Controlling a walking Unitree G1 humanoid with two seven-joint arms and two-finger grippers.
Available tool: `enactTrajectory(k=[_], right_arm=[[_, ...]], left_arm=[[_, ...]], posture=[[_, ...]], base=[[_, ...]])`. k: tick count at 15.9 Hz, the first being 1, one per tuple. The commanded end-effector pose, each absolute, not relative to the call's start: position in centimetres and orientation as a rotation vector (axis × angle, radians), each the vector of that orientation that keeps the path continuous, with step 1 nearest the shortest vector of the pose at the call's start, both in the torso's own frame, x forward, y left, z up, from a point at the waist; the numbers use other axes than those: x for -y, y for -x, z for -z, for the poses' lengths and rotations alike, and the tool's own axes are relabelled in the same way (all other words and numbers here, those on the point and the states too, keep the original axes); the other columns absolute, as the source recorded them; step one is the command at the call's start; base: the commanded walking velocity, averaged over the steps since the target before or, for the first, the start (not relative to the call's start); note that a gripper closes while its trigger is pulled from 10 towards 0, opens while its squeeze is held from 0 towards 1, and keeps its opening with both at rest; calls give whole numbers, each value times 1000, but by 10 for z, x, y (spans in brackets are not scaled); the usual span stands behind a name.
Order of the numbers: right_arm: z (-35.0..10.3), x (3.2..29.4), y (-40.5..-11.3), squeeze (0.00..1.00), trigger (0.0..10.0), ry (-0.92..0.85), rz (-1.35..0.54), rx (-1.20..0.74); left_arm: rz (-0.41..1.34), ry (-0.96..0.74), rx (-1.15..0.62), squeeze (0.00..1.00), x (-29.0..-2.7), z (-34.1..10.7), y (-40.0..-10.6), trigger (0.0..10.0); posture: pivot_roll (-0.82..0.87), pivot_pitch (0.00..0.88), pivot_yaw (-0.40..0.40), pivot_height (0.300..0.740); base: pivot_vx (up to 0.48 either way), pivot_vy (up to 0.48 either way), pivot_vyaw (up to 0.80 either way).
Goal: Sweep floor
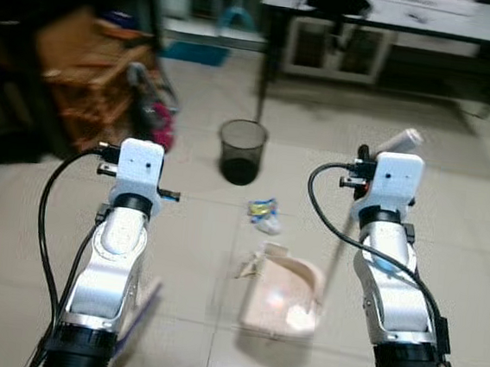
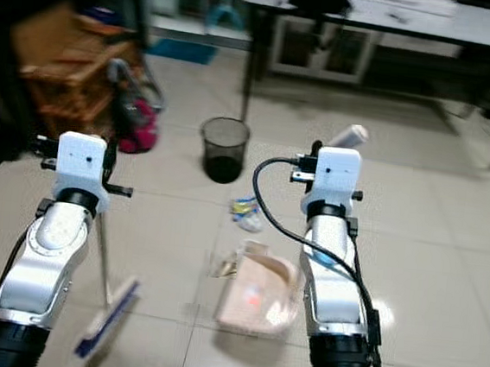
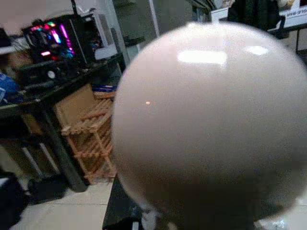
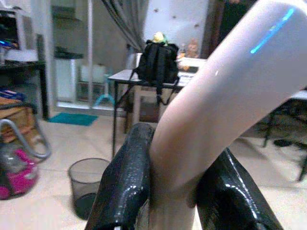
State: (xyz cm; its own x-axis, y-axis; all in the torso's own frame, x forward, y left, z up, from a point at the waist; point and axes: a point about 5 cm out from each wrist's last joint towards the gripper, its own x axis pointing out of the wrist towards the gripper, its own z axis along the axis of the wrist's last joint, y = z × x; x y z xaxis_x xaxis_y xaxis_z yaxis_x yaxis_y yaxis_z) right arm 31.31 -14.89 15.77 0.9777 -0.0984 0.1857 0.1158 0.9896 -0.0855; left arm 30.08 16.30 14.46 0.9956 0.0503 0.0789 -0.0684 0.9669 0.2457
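A pale pink dustpan (image 1: 282, 291) is held just above the tiled floor between my arms, its mouth facing left, with a blue and yellow wrapper (image 1: 264, 213) just beyond it. My right gripper (image 4: 180, 143) is shut on the dustpan's long pale handle (image 1: 399, 140), with a black finger (image 4: 124, 182) on each side. My left gripper (image 1: 107, 155) is raised at the left, shut on the broom handle (image 2: 100, 248). The handle's rounded pale end (image 3: 206, 120) sits close to the wrist camera. The blue broom head (image 2: 109, 318) touches the floor near my left side.
A black mesh bin (image 1: 241, 151) stands on the floor ahead of the wrapper. At the left are a wooden rack (image 1: 91, 65) and a pink vacuum (image 1: 160, 119). A white-topped table (image 1: 400, 16) with a black backpack (image 4: 158, 57) stands at the back.
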Motion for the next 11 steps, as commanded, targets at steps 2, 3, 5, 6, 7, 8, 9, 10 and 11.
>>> enactTrajectory(k=[2,3,5,6,7,8,9,10,11], right_arm=[[-164,159,-314,0,10000,115,140,204],[-164,158,-314,0,10000,116,138,202],[-164,158,-314,0,10000,117,136,200],[-164,158,-314,0,10000,117,135,199],[-164,157,-314,0,10000,116,134,199],[-163,157,-314,0,10000,116,131,197],[-163,157,-314,0,10000,116,130,197],[-163,157,-314,0,10000,117,128,195],[-163,156,-314,0,10000,117,127,194]], left_arm=[[-46,-237,101,0,-155,-152,-304,10000],[-50,-235,100,0,-156,-152,-304,10000],[-53,-234,100,0,-157,-152,-304,10000],[-55,-233,100,0,-157,-152,-304,10000],[-56,-232,99,0,-157,-152,-304,10000],[-59,-168,65,0,-157,-149,-305,10000],[-56,-144,59,0,-158,-148,-305,10000],[-61,-169,78,0,-159,-151,-305,10000],[-58,-186,100,0,-159,-153,-305,10000]], posture=[[-28,26,5,740],[-28,27,5,740],[-28,29,3,740],[-28,28,3,740],[-28,28,3,740],[-28,28,3,740],[-28,28,3,740],[-26,24,0,740],[-26,24,0,740]], base=[[0,-480,0],[0,-480,0],[0,-398,0],[0,-394,0],[0,-394,0],[0,0,0],[0,480,0],[0,480,0],[0,0,0]])
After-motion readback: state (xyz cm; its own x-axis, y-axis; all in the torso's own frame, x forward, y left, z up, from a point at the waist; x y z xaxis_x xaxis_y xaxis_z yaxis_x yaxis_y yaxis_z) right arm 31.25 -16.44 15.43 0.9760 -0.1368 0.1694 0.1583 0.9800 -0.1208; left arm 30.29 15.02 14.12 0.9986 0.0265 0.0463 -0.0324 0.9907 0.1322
